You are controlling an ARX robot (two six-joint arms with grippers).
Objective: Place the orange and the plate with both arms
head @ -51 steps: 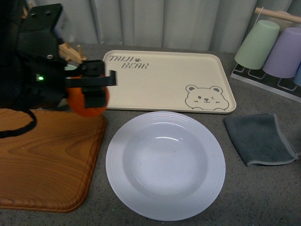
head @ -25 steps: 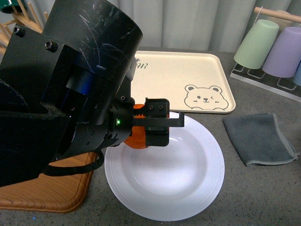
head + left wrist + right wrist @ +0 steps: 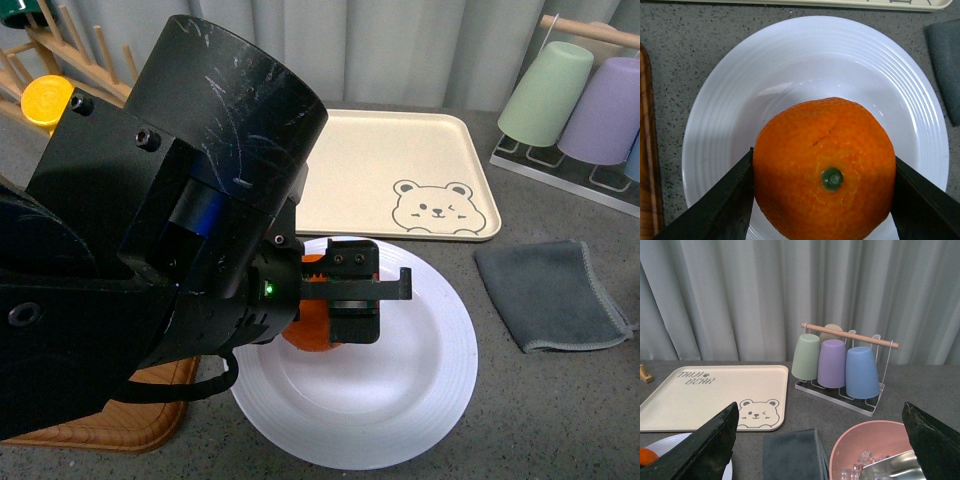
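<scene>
- The left gripper (image 3: pixel 825 200) is clamped on the orange (image 3: pixel 825 170), which hangs over the plate's (image 3: pixel 805 55) well, left of its centre; I cannot tell if it touches.
- Released from that height, the round fruit should settle in the plate's well.
- The right gripper (image 3: pixel 820 407) is spread wide and empty, well right of the plate.
- Earlier the orange was over the plate's left rim; before that it was off the plate altogether.
</scene>
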